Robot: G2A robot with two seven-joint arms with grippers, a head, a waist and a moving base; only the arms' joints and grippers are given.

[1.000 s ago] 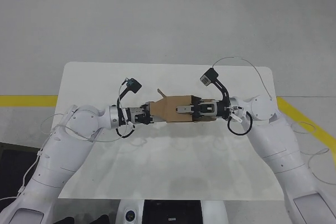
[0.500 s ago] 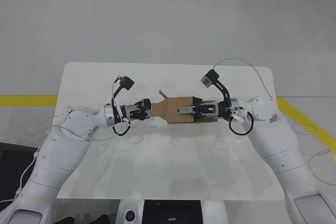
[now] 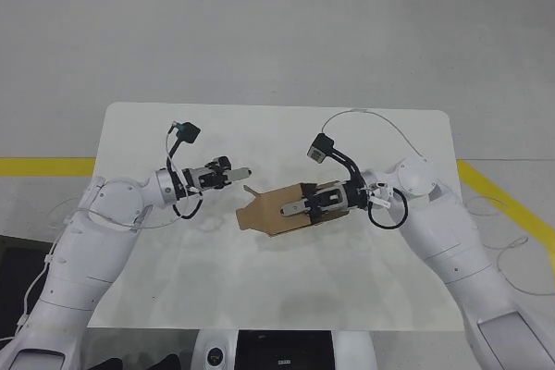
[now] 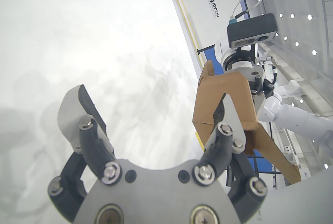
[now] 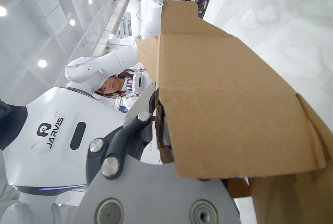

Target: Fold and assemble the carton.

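Jutting forward, the brown carton [image 3: 268,213] was clamped at one end by the right hand [image 3: 307,205], reaching out ahead of that hand's fingers over the white desk [image 3: 351,277] (a loose flap stuck out at the far end). The left hand [image 3: 240,171] was near that far end, apart from the cardboard, its fingers [image 4: 78,105] spread wide, the carton beyond one fingertip.

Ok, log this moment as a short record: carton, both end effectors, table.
carton: brown, partly folded, flaps loose, over the middle of the table
right end effector: shut on the carton at one end
left end effector: open, holds nothing, apart from the carton
table: white
task state: carton not yet assembled
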